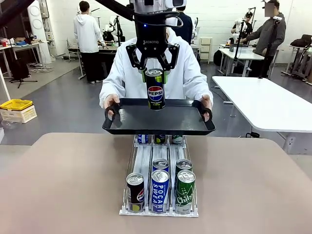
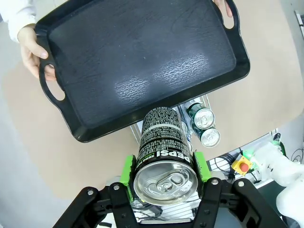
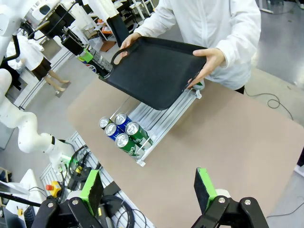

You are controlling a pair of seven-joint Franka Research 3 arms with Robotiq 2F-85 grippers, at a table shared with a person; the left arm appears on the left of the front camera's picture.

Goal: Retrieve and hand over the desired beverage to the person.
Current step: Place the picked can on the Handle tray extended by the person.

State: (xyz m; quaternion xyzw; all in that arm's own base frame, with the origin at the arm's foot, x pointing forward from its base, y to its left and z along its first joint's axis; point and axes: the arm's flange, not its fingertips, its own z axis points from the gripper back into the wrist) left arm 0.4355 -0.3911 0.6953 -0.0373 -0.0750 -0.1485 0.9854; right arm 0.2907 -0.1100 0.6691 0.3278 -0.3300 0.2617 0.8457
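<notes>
The left tool is closed on the Pepsi can near its top, holding it upright at the near rim of the black tray that the person offers. The right tool is open and empty. The can seems full: heavy, stiff and slippery, so a firm side hold suits it.

Front faces the person, wrists overhead — all share the tray.

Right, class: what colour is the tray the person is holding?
The tray is black all over, seen best in the left wrist view.
</notes>
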